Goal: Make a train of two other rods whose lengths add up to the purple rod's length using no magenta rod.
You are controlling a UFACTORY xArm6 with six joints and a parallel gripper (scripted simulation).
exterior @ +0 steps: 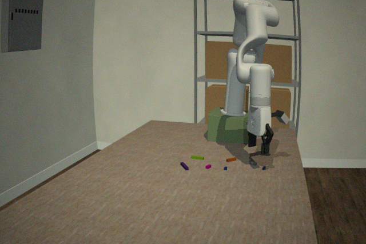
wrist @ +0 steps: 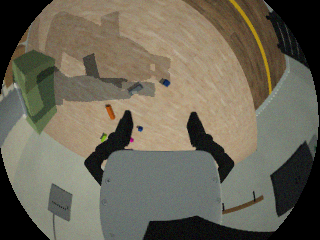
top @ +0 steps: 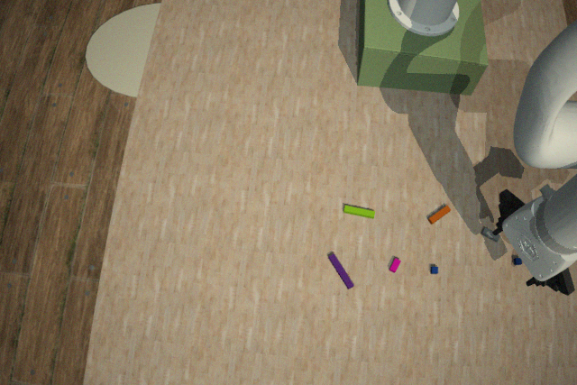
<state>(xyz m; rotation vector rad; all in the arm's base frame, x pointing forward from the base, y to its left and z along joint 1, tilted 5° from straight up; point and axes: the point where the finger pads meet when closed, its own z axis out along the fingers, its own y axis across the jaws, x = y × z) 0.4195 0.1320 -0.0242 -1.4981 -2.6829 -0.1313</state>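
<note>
The purple rod [top: 340, 270] [exterior: 184, 166] lies flat, leftmost in the top view. The lime rod [top: 359, 211] [exterior: 197, 157] and orange rod [top: 439, 214] [exterior: 231, 159] [wrist: 110, 112] lie apart. The magenta rod [top: 395, 264] [exterior: 208, 166] lies between the purple rod and one blue rod [top: 434, 270] [exterior: 225, 168] [wrist: 140, 128]. The grey rod [top: 489, 233] [exterior: 253, 163] [wrist: 135, 88] lies in shadow, near a second blue rod [top: 517, 261] [exterior: 263, 168] [wrist: 166, 82]. My gripper [top: 512, 257] [exterior: 258, 150] [wrist: 160, 118] is open and empty above the table, near these two. No rods touch.
The arm stands on a green block [top: 419, 66] [exterior: 224, 130] [wrist: 37, 90] at the back of the table [top: 224, 138] [exterior: 147, 194]. The arm's shadow falls across the table beside the orange and grey rods. The table's right edge is near the gripper in the exterior view.
</note>
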